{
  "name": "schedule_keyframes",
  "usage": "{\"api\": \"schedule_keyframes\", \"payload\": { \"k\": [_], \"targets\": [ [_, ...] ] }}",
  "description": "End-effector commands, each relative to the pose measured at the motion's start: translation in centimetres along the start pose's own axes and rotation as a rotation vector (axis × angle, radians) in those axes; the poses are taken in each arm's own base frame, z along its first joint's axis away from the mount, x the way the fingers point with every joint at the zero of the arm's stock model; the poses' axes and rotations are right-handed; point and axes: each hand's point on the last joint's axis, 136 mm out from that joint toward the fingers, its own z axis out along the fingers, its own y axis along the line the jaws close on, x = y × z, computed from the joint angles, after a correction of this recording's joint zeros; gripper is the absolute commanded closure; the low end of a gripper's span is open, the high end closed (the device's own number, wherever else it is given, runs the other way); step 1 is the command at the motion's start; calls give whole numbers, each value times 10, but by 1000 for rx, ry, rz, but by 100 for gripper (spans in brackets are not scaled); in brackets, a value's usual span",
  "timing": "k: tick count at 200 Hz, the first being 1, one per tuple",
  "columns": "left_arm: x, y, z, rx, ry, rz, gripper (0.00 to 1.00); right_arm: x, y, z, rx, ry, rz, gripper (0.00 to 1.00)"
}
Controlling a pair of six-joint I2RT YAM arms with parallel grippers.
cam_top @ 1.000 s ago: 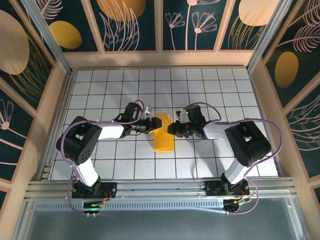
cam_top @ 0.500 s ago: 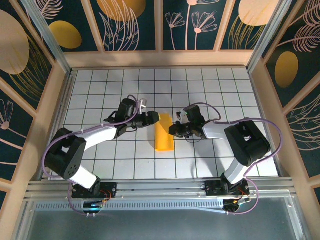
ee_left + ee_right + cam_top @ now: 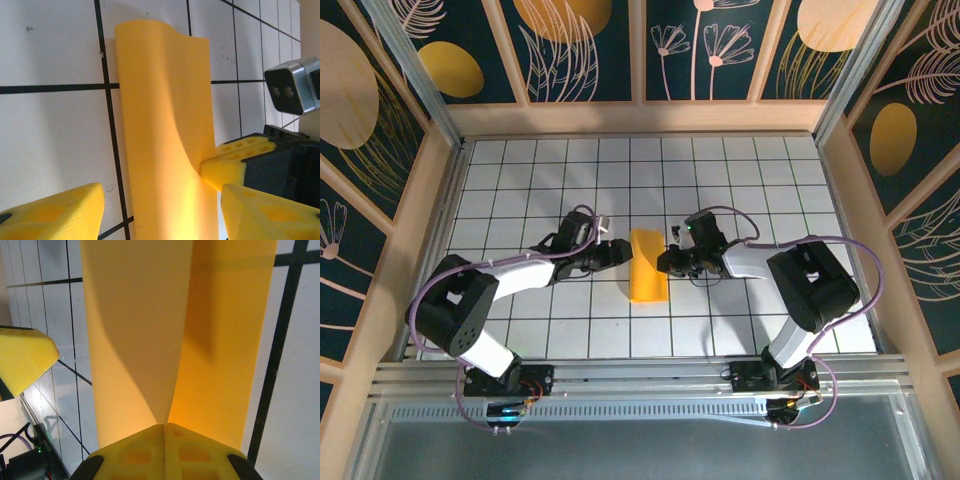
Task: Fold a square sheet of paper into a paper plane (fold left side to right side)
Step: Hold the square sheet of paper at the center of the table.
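Note:
The square sheet of paper (image 3: 648,266) lies mid-table as an orange-yellow strip doubled over, its upper layer bulging above the lower one (image 3: 165,125). My right gripper (image 3: 667,260) is shut on the strip's right edge, and both layers run into its closed fingertips (image 3: 165,426). My left gripper (image 3: 618,251) is open just left of the paper and does not touch it. In the left wrist view its two yellow fingers (image 3: 55,212) stand either side of the strip, and the right gripper's pads (image 3: 230,162) pinch the far edge.
White grid tiles (image 3: 520,180) cover the table inside a wooden frame (image 3: 640,118) with patterned wall panels. The right wrist's camera (image 3: 292,90) sits just beyond the paper. Both arms' elbows (image 3: 455,305) rest near the front edge.
My left gripper has let go of the paper and drawn back to the left, opening wider. The right gripper has closed on the right edge. The paper has settled flatter.

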Motion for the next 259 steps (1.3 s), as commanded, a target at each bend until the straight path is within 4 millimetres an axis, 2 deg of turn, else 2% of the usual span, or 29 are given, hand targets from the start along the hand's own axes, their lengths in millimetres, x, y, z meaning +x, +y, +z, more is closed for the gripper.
{"api": "schedule_keyframes", "payload": {
  "k": [1, 53, 147, 157, 259],
  "targets": [
    [7, 8, 8, -22, 22, -20, 37, -4, -1, 2, 28, -1, -26, 94],
    [11, 11, 14, -26, 38, -28, 37, -3, -2, 3, 36, 2, -26, 94],
    [15, -5, 32, 5, 76, -10, 42, -2, -4, 4, 50, 4, -30, 94],
    [20, 5, 39, -26, 94, -21, 44, -2, -5, 4, 53, 5, -30, 94],
    [33, 32, 54, -167, 141, 5, 61, -2, -5, 3, 62, 2, -33, 91]
  ]
}}
